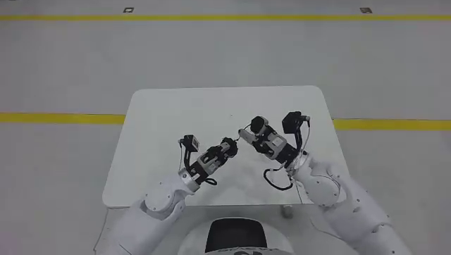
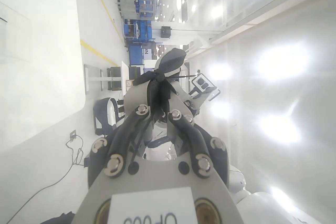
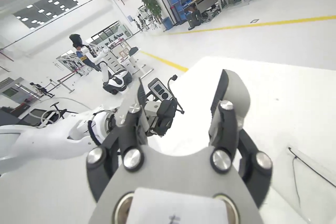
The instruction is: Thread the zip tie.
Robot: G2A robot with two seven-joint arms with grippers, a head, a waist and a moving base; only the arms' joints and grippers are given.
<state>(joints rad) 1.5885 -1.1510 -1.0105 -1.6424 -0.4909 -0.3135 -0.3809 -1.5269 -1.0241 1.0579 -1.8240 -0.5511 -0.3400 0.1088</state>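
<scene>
My left gripper [image 1: 227, 146] is held above the middle of the white table [image 1: 169, 114]. In the left wrist view its fingers [image 2: 136, 96] are pressed together at the left gripper's tips [image 2: 157, 78], shut on a thin black zip tie [image 2: 183, 76] that sticks out sideways. My right gripper [image 1: 246, 132] is just beyond and to the right of it, almost touching. In the right wrist view the right gripper [image 3: 183, 86] stands open with nothing between its fingers [image 3: 231, 88]. One dark mesh pad of the right gripper [image 2: 172, 59] shows right behind the left tips.
The table's far corner [image 3: 210, 62] and its edge lie close ahead of the right gripper. A thin black line [image 3: 309, 168] lies on the table to one side; strap or cable, I cannot tell. Yellow floor lines [image 1: 63, 117] run past the table.
</scene>
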